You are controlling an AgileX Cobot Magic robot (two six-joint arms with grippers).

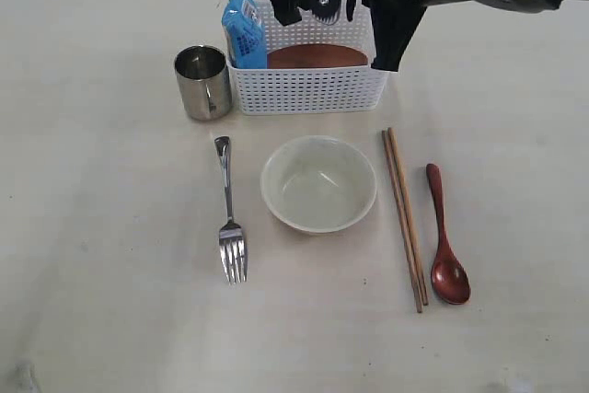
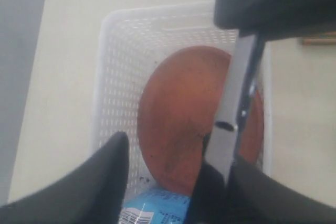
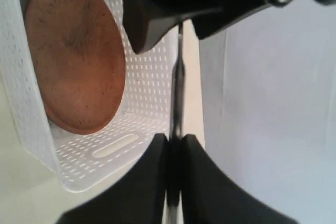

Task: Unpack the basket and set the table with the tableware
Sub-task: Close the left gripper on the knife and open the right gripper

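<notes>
Most of the setting is laid out on the surface [image 1: 110,273]: the fork [image 1: 230,213] left of the bowl [image 1: 318,183], the chopsticks [image 1: 403,218] and wooden spoon [image 1: 444,236] to its right, and the steel mug [image 1: 202,82] standing just beside the left end of the basket [image 1: 304,89]. Inside the basket, the brown plate [image 1: 317,55] lies fairly flat, and the blue snack packet [image 1: 244,29] stands at the left end.

Both arms hang over the basket. The right pincer [image 3: 176,140] is pressed together on the knife [image 3: 177,93], which shows edge-on as a thin steel line running away from the fingertips, above the basket's far rim. Gripping it by one end seems to leave the rest of the length free for the other arm. The left pincer [image 2: 165,161] is spread, with the plate and a corner of the packet showing through the gap. The knife passes close by one of its fingers, though I cannot tell whether metal and finger touch.

This looks like a handover in mid-air, or the left arm lining up on the plate; the views do not settle which. Either way, the knife and plate have not yet reached the surface. The plate lies nearly flat in the basket, so a pinch on its rim seems the only easy way in.
</notes>
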